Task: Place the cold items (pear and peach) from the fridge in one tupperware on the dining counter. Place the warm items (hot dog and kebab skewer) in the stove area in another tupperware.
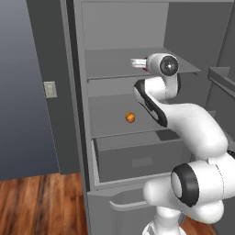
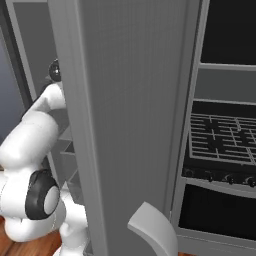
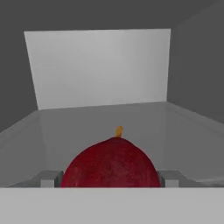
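Note:
A dark red pear (image 3: 109, 164) with a short orange stem sits between my gripper's (image 3: 109, 178) two fingertips on the fridge's upper shelf (image 1: 110, 69). The fingertips (image 3: 51, 178) press against both of its sides. In the left base view my gripper (image 1: 136, 63) reaches leftward over that upper shelf. A small round orange peach (image 1: 130, 117) lies on the shelf below, well under my hand.
The open fridge door (image 2: 125, 125) stands close on the right side of my arm, with its handle (image 2: 152, 230) low down. A closed drawer (image 1: 137, 158) sits under the fridge shelves. The stove's grates (image 2: 220, 135) lie beyond the door.

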